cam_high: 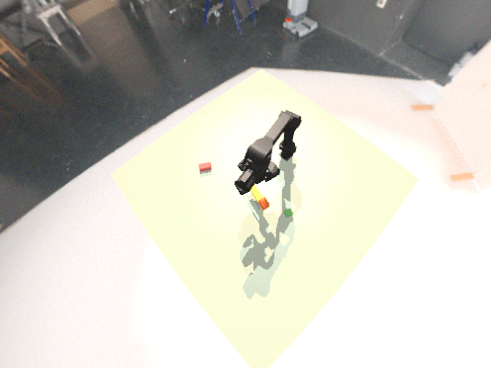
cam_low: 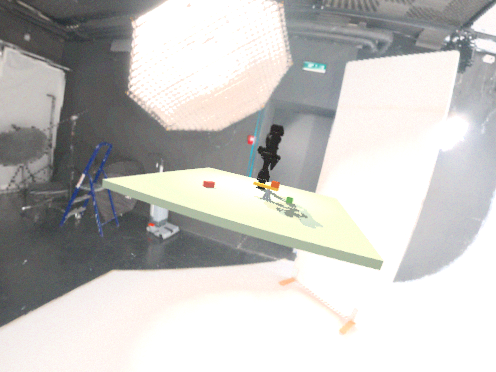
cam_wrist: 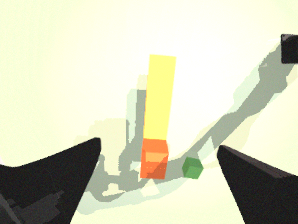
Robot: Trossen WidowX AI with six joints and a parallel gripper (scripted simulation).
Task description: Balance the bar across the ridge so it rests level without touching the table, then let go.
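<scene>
The yellow bar (cam_high: 256,193) (cam_low: 262,185) (cam_wrist: 160,95) appears raised above the table, with its shadow set off to one side. It looks about parallel to the table top. An orange block (cam_high: 264,203) (cam_low: 275,184) (cam_wrist: 154,159) is at one end of it. The ridge cannot be made out; the bar hides what is under it. My gripper (cam_wrist: 161,148) is wide open and empty, pointing down from above the bar. In the wrist view its fingers stand apart on both sides of the orange end, touching nothing.
A small green block (cam_high: 288,213) (cam_low: 289,200) (cam_wrist: 192,168) lies on the table (cam_high: 257,322) (cam_low: 230,217) near the orange end. A red block (cam_high: 205,167) (cam_low: 208,184) lies farther off, beyond the bar's other end. The arm's shadow falls across the table around the bar.
</scene>
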